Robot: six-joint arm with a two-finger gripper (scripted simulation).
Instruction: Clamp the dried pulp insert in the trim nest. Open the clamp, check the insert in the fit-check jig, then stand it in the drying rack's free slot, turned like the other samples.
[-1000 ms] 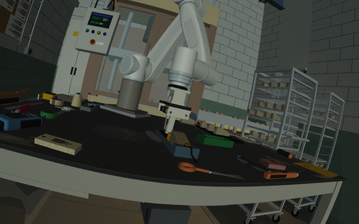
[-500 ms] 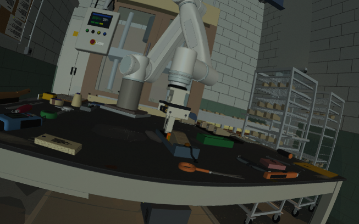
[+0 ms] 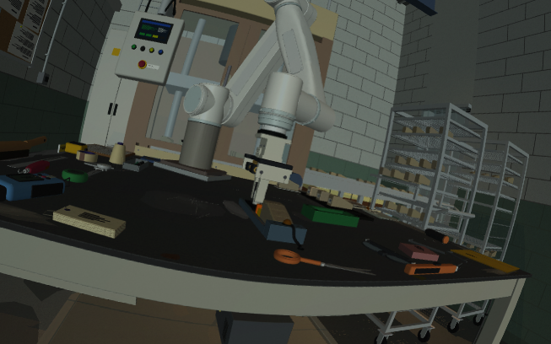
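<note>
The tan pulp insert lies in the blue-grey trim nest near the middle of the black bench. My gripper reaches straight down at the nest's far left end, closed on the small orange clamp handle beside the insert. A black lever with an orange knob sits at the nest's near end. The green fit-check jig lies just right of the nest. The drying rack with tan samples stands behind the jig, partly hidden by it.
A blue case sits at the bench's left end, with a perforated tan block near the front edge. Orange-handled scissors lie in front of the nest. A pink block and orange cutter lie on the right. Wire trolleys stand beyond.
</note>
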